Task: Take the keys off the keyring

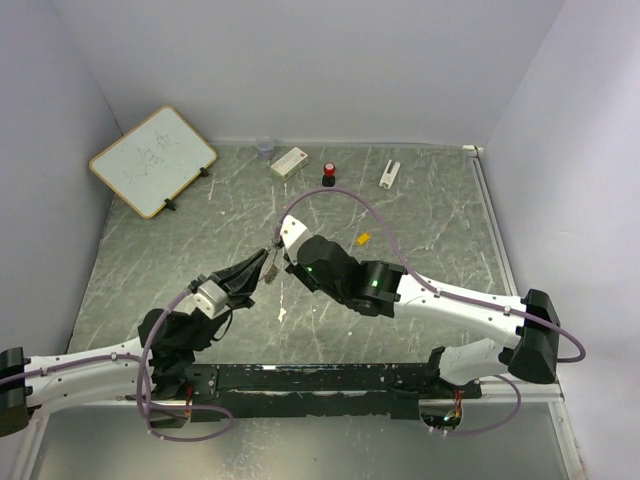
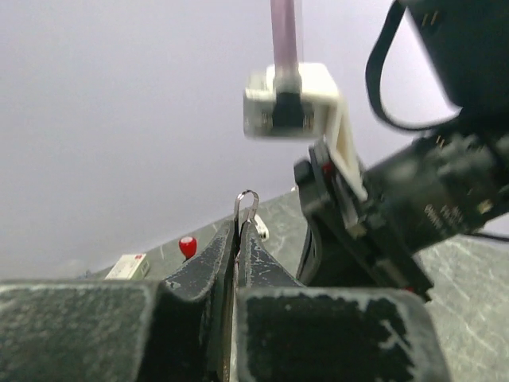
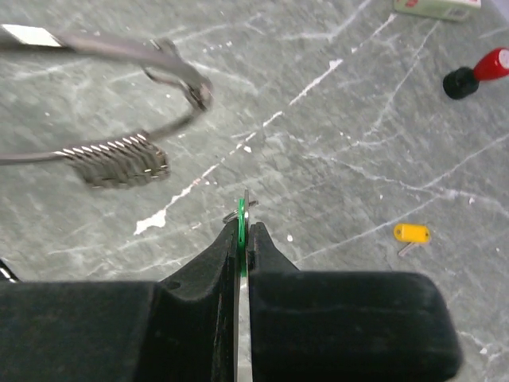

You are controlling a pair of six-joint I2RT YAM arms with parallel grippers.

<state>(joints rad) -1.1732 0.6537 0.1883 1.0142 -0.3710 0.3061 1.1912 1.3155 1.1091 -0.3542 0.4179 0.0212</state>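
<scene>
The left claw (image 2: 241,232) is clenching the keyring (image 2: 247,199). You are seeing only a thin silvery wire loop standing up out of the closed fingertips. The right claw (image 3: 245,232) is clenching the green key (image 3: 241,228) edge-on, so only a narrow green sliver is showing between the pads. A small metal loop is sitting just beside that sliver at the tips. In the top view the two claws are meeting tip to tip above the middle of the desk (image 1: 430,205), with both items raised off its surface.

The yellow key (image 3: 411,232) is lying flat on the desk, apart from the keyring and to the right of the claws.

A blurred coiled wire (image 3: 119,159) is showing at the upper left of the right wrist view. You cannot tell what it is joined to.

At the far edge, a white block (image 1: 289,162) is lying beside a red-capped knob (image 1: 329,175). The block is carrying a small coloured label, too small to read. A whiteboard (image 1: 152,160) is leaning at the far left. You are seeing faint handwriting on it, but it is not legible.
</scene>
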